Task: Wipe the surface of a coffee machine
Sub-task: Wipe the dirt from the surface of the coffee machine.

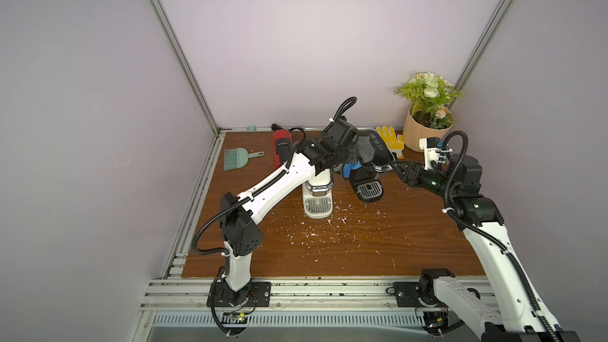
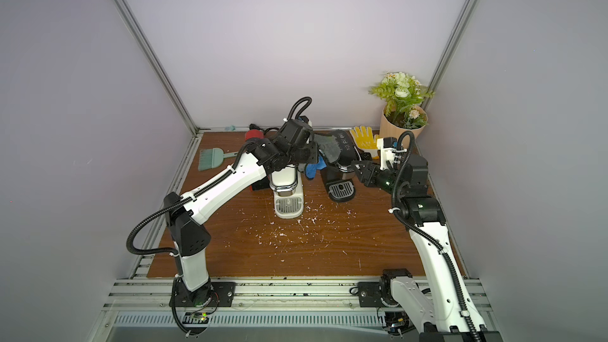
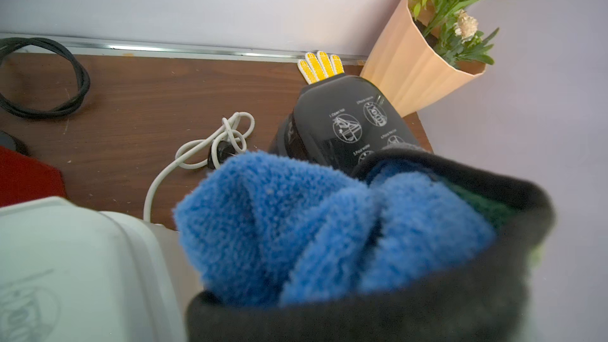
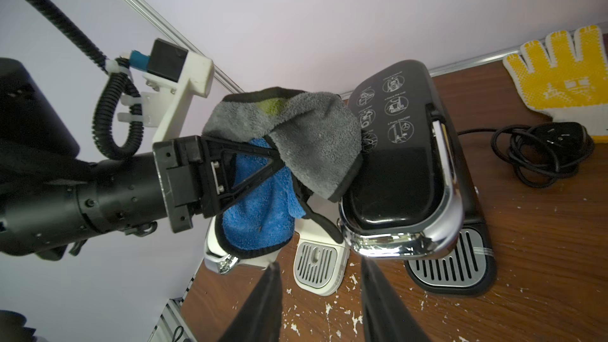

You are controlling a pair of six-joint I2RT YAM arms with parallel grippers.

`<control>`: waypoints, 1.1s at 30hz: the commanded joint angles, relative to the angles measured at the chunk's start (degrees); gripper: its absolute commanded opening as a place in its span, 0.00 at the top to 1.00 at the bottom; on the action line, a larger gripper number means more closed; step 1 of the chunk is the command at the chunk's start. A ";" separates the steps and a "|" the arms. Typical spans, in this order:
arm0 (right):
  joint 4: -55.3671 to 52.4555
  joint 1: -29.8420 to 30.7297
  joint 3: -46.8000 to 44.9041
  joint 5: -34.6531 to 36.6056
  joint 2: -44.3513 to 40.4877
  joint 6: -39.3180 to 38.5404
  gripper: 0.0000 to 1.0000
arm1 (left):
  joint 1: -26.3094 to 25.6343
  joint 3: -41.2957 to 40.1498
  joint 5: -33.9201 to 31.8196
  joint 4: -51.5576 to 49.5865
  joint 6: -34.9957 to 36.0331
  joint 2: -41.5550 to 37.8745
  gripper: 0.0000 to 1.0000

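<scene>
Black coffee machine (image 1: 378,152) stands at about one o'clock on the bench (image 1: 362,258), its drip tray facing us. The white coffee machine (image 1: 324,177) is just beside it at its nine o'clock. We have the cloth (image 4: 316,133) draped over the nine o'clock side of the black lid, grey face up and blue face hanging below. It covers some of the printed icons. The rest of the lid and the chrome front band are bare.

The step in hand, as we read it, is the wiping stroke across that lid. To do it well we should press the cloth flat rather than drag a bunched edge. We should sweep toward the three o'clock side so that the whole top gets covered. The push should stay light and mostly downward. The machine stands free and could slide toward the yellow glove (image 1: 390,139) at its one o'clock, or the flower pot (image 1: 421,133) beyond.

Our left gripper (image 4: 273,161) has its jaws pressed together on a bunch of the cloth, which spills round them. Our right gripper (image 4: 318,261) has its jaws spread part way and holds nothing. It points at the machine's chrome front from about three o'clock. We cannot tell whether a tip touches it. From there it could steady the body while we wipe.
</scene>
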 commanded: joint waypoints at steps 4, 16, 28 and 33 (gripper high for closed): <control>0.27 0.02 -1.30 4.48 0.60 -3.32 0.57 | 0.12 9.25 -6.57 -4.29 -4.86 8.21 1.00; 4.49 -0.04 0.56 10.64 8.44 -1.88 0.56 | 0.34 11.59 -10.52 -7.18 -16.54 13.76 1.00; 3.35 -0.03 0.16 10.15 8.17 -3.79 0.55 | 0.12 10.23 -7.98 -7.27 -27.05 19.19 1.00; 2.97 -0.08 0.32 10.14 7.73 -4.12 0.55 | -0.31 8.01 -9.47 -7.29 -31.10 19.77 1.00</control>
